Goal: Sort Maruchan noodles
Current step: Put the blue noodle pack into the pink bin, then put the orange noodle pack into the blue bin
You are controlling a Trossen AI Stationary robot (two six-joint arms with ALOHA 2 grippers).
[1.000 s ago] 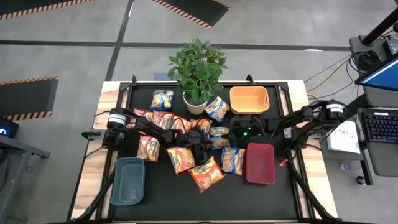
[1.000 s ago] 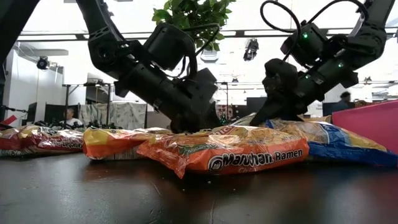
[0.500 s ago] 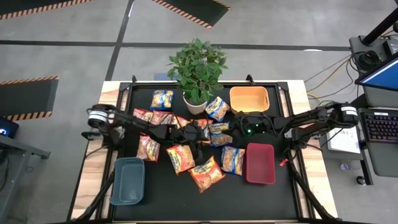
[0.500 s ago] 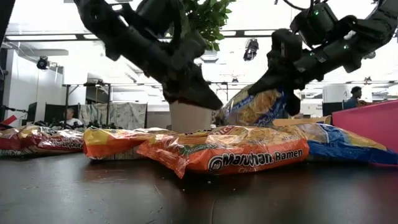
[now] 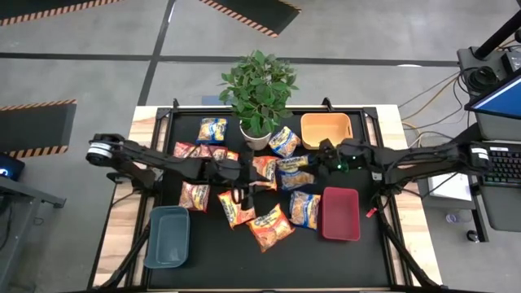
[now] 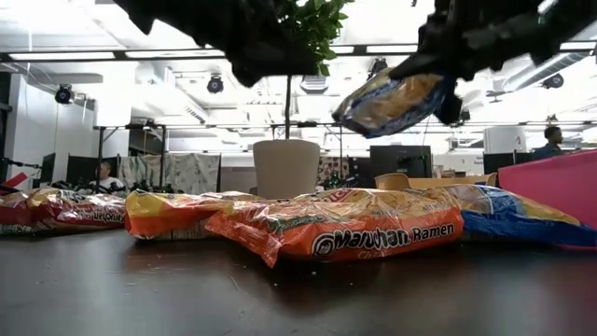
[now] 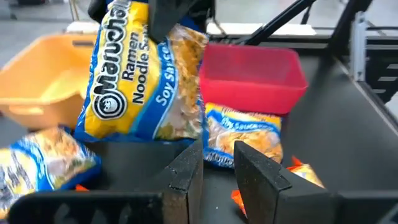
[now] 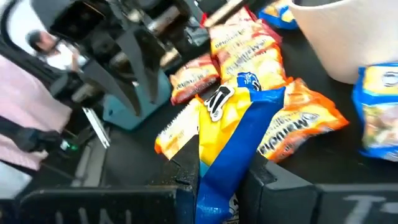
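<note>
I have the right gripper (image 8: pixel 217 180) pinching a blue-and-yellow Maruchan soy sauce packet (image 6: pixel 396 101), lifted clear of the pile on the table (image 5: pixel 212 244), presumably for binning. My left gripper (image 7: pixel 217 168) hovers beside it, fingers nearly together, holding nothing.

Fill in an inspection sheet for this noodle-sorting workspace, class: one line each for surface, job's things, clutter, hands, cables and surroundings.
Surface: black mat on a wooden table.
Job's things: Maruchan packets scattered mid-table; one blue-and-yellow packet lifted clear of the pile. Orange bin, red bin and grey-blue bin all look empty.
Clutter: potted plant standing among the packets.
Hands: right hand shut on the blue-and-yellow packet above the table; left hand holds nothing, its fingers nearly together, raised over the pile.
Cables: loose leads beyond the table's right edge.
Surroundings: laptop and keyboard at right; people in the room behind.
</note>
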